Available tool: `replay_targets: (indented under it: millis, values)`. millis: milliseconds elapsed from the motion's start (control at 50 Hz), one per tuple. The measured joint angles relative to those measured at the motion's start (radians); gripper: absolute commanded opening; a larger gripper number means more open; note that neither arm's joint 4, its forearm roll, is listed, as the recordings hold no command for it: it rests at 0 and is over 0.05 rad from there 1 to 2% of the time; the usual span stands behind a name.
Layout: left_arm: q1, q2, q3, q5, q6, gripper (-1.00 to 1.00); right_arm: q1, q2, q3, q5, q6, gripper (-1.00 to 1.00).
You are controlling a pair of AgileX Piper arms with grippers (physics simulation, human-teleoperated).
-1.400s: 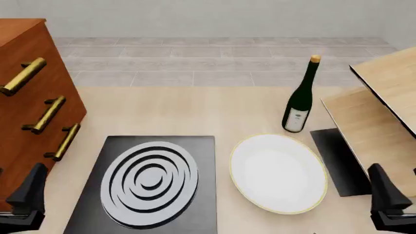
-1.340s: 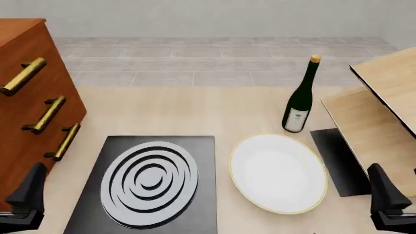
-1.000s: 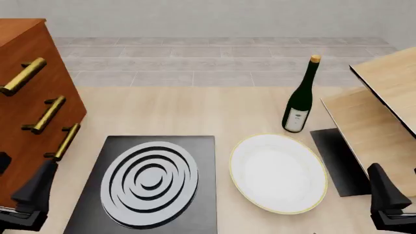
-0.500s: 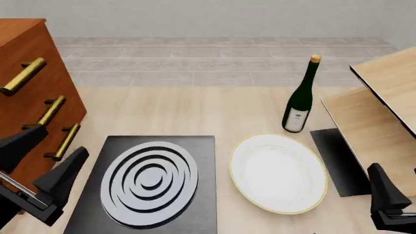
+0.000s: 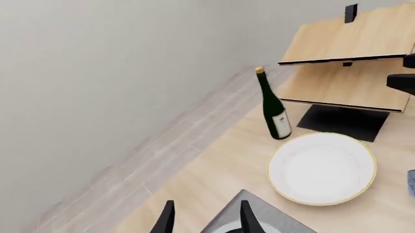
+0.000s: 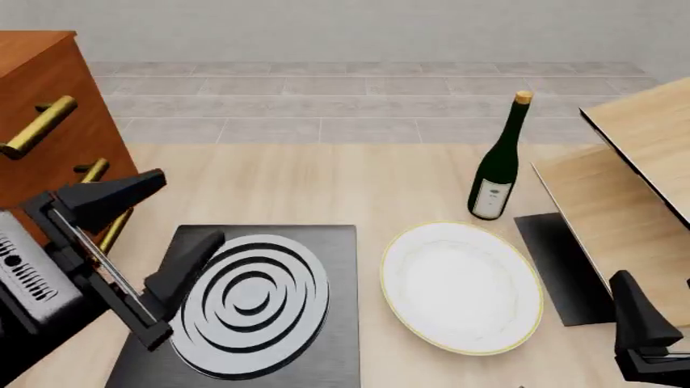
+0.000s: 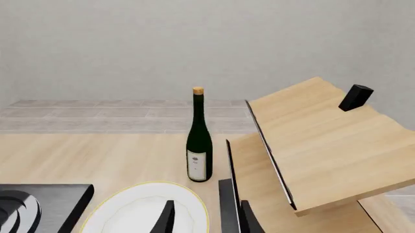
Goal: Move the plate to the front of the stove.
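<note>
— What's around you?

— A pale wooden table (image 6: 313,182) with a grey tiled floor and a plain wall beyond it. On my left stands a brown cabinet (image 6: 44,97) with brass handles; on my right a light wooden 2-shelf rack (image 6: 636,162), with a plain dark panel (image 6: 561,263) flat at its foot.

— Where is the plate?

— The plate (image 6: 461,287) lies flat on the table, just to the right of the stove (image 6: 323,323) (a narrow strip of table shows between them). It is white with a thin gold rim. A green wine bottle (image 6: 498,166) stands upright just behind it.

— And your grippers?

— My left gripper (image 6: 161,234) hangs over the stove's left edge, its 2 fingers (image 6: 113,198) spread wide apart with nothing between them. My right gripper (image 7: 204,213) sits low at the table's near right corner, to the right of the plate and apart from it; in its wrist view the 2 fingers stand parted, holding nothing.

— Is anything touching the plate?

— No, neither gripper reaches it.
</note>
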State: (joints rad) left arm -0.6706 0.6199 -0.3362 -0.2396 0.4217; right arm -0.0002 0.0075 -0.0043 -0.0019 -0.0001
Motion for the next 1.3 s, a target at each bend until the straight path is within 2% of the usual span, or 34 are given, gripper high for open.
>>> replay_targets:
  millis: [440, 620, 820, 1080, 1300]
  values:
    - [-0.139, 0.293, -0.071, -0.139, 0.169, 1.0, 0.0, 0.0, 0.0, 0.0, 0.0, 1.0]
    - [-0.186, 0.39, -0.117, -0.145, 0.2, 1.0, 0.0, 0.0, 0.0, 0.0, 0.0, 1.0]
    - [-0.239, 0.475, -0.15, -0.156, 0.271, 1.0, 0.0, 0.0, 0.0, 0.0, 0.0, 1.0]
    - [-0.27, 0.623, -0.154, -0.227, 0.402, 1.0, 0.0, 0.0, 0.0, 0.0, 0.0, 1.0]
    - [-0.288, 0.724, -0.179, -0.25, 0.483, 1.0, 0.0, 0.0, 0.0, 0.0, 0.0, 1.0]
